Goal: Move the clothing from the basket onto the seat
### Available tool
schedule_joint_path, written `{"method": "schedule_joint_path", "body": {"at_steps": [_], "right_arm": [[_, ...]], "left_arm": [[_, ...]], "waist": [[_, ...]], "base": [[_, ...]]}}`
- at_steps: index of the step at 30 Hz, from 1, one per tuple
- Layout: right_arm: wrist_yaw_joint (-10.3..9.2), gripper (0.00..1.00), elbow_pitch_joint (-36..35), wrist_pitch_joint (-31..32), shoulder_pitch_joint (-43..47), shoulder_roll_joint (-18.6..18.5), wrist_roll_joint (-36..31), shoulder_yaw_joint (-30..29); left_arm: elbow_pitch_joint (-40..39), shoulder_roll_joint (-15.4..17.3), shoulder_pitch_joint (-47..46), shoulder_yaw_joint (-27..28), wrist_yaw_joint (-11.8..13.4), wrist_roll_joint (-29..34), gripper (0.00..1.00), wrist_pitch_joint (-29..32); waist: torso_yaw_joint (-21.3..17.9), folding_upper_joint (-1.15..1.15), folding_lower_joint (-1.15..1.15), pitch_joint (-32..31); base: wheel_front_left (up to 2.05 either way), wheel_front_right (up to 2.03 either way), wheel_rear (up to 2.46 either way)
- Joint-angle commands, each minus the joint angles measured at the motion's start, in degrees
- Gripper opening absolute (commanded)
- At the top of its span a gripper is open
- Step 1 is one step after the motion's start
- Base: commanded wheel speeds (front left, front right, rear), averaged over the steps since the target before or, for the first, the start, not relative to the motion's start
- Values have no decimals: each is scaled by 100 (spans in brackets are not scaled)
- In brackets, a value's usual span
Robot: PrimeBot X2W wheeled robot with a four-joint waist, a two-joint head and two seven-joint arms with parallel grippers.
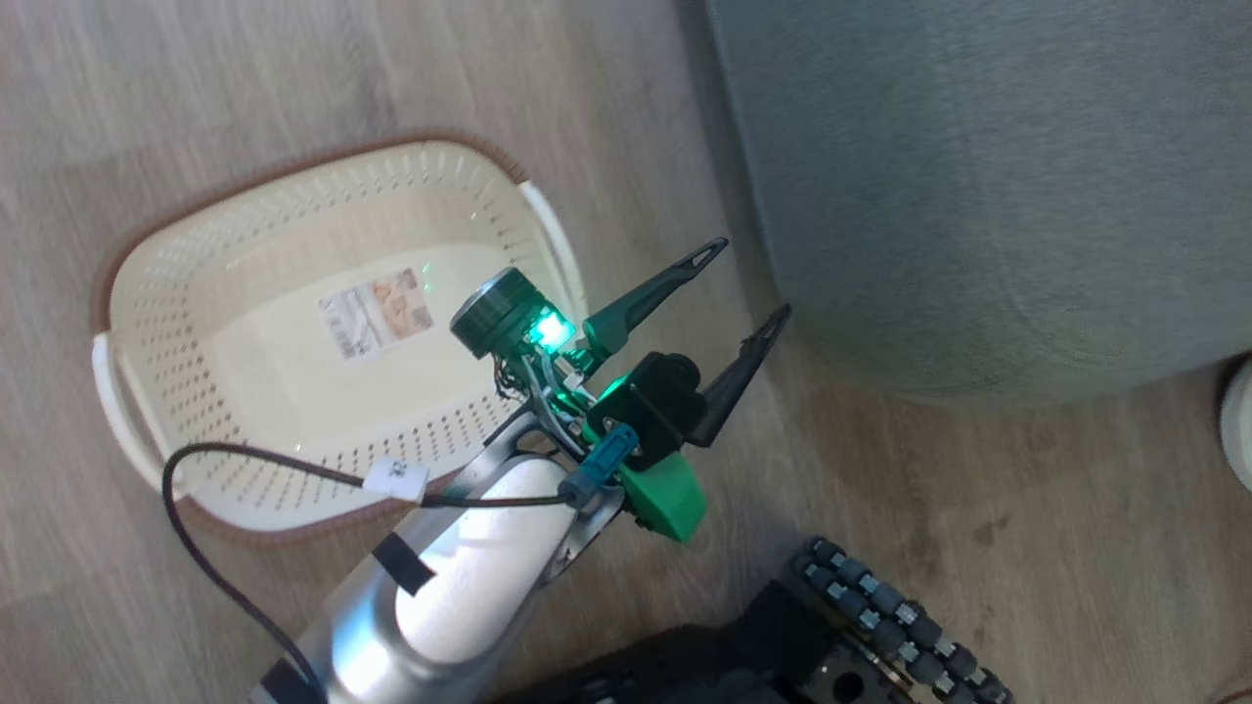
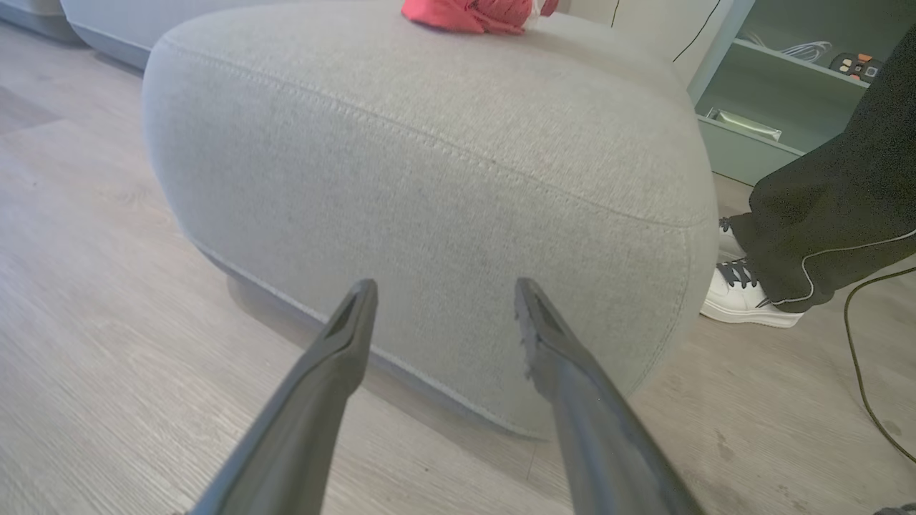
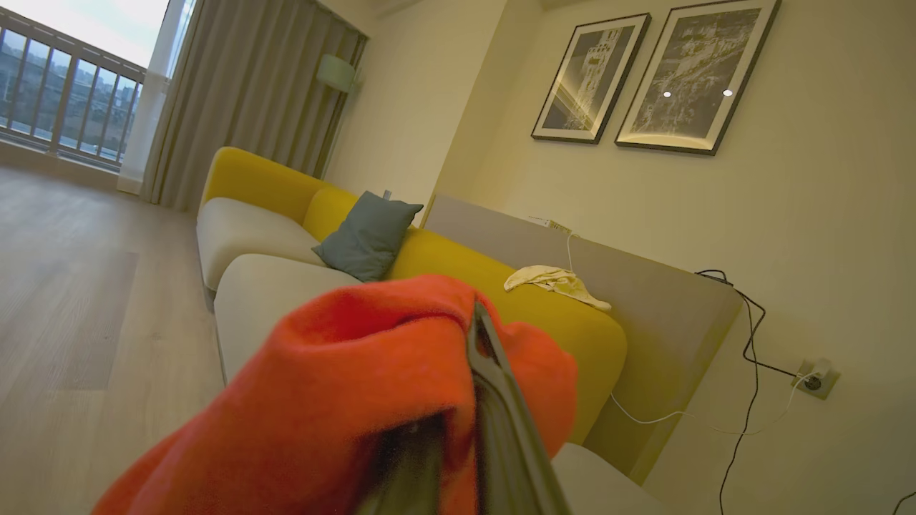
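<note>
The cream basket (image 1: 196,254) stands on the wood floor with just its paper label (image 1: 380,313) inside. My left gripper (image 1: 753,277) is open and holds nothing, hanging over the floor between the basket's right handle and the grey seat (image 1: 978,196). In the left wrist view the left gripper (image 2: 444,286) points at the side of the seat (image 2: 429,179), on top of which lies one red garment (image 2: 472,14). My right gripper (image 3: 469,336) is shut on the other red garment (image 3: 358,400), which drapes over its fingers.
A person's dark trouser leg (image 2: 830,207) and white shoe (image 2: 744,300) stand right of the seat, the shoe (image 1: 1237,420) also at the head view's right edge. A cable (image 2: 859,357) trails on the floor. My wheeled base (image 1: 861,616) is below. A yellow sofa (image 3: 458,272) lies ahead of the right wrist.
</note>
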Motion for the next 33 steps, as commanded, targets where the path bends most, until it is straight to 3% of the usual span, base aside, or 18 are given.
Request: {"method": "schedule_joint_path", "body": {"at_steps": [1,10,16,24,30,33], "right_arm": [[-1,0,-38,-17,-138,-257,-101,-94],[-1,0,835,-17,-243,360,-915,21],[-1,0,1283,-17,-70,683,-1118,-136],[-1,0,1911,-17,146,904,-1262,-289],[-1,0,1979,-17,128,956,-1258,-245],[-1,62,1963,-17,150,1000,-1278,-150]], "left_arm": [[-207,-45,-53,19,31,45,100,-55],[-234,9,-238,56,104,135,100,-55],[-254,3,-283,14,156,149,100,-55],[-242,11,-288,-4,202,124,100,-55],[-198,36,-276,-15,192,101,100,-55],[-180,33,-274,-28,180,86,100,-55]], "waist": [[237,0,0,272],[498,0,0,563],[555,0,0,567],[498,0,0,580],[431,0,0,531],[418,0,0,467]], "base": [[0,0,0],[0,0,0],[0,0,0],[0,0,0],[0,0,0],[0,0,0]]}}
